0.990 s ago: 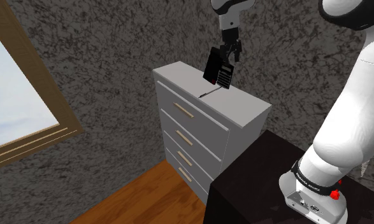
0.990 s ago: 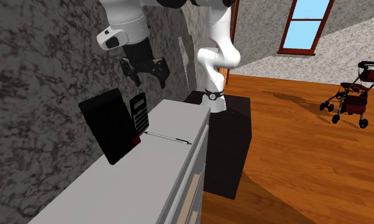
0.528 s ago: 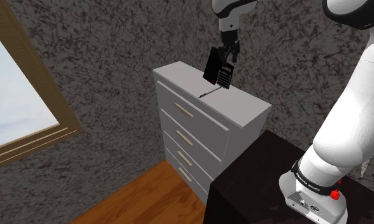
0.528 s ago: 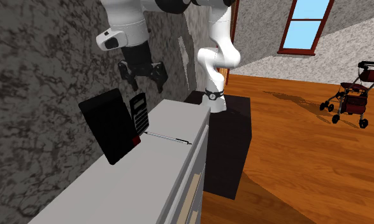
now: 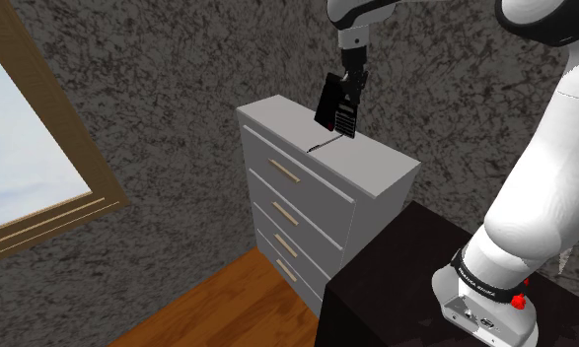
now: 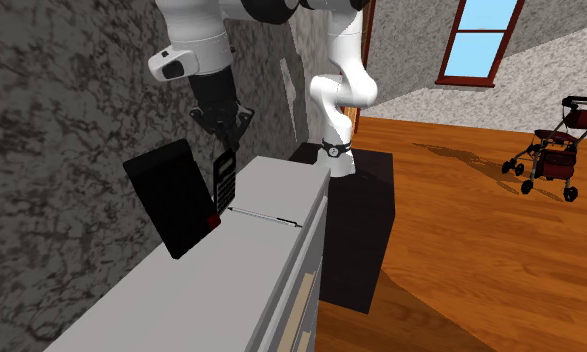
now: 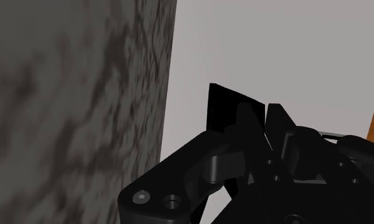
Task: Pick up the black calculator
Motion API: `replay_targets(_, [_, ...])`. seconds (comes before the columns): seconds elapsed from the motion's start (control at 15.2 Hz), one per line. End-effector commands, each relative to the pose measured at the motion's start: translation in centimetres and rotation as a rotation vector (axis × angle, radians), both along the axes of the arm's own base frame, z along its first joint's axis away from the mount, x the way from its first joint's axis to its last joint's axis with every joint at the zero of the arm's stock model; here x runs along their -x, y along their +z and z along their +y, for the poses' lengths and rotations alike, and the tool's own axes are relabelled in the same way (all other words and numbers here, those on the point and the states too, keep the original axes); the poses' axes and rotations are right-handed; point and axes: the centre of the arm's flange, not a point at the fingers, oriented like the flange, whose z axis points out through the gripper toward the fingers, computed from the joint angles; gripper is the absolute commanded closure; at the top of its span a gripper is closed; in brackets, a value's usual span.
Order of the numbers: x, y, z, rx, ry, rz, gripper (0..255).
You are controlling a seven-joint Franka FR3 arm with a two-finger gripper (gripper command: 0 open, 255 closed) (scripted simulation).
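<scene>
The black calculator (image 6: 222,180) stands nearly upright on the white dresser (image 6: 236,270), leaning on a larger black slab (image 6: 176,200) that stands clear of the rough grey wall. My gripper (image 6: 225,150) comes down from above and is shut on the calculator's top edge. In the shoulder view the gripper (image 5: 348,87) sits right over the calculator (image 5: 344,118) and the slab (image 5: 328,101). In the wrist view the fingers (image 7: 246,124) stand almost together, with the slab's corner (image 7: 222,105) just beyond them.
A thin pen (image 6: 266,215) lies on the dresser top beside the calculator. The dark stand (image 5: 396,286) adjoins the dresser (image 5: 376,168). The wall (image 7: 71,95) runs close behind the gripper. A wheeled walker (image 6: 551,155) stands far off on the wooden floor.
The gripper has come down onto the calculator's top and its fingers, spread wide before, have closed on it. The calculator has tipped slightly, but the slab and pen have not moved.
</scene>
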Motion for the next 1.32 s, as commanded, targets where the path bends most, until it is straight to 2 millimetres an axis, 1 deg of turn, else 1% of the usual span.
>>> replay_targets(0.0, [0.5,-2.6,-2.0,-0.003,-0.04,0.048,255])
replay_targets(0.07, [0.2,-2.6,-2.6,-0.003,-0.04,0.048,255])
replay_targets(0.13, [-0.2,-3.9,-2.5,-0.003,-0.042,0.049,255])
replay_targets(1.12, [-0.2,4.0,-2.5,-0.003,-0.042,0.049,255])
replay_targets(1.25, [-0.2,4.1,-2.5,-0.003,-0.042,0.049,255])
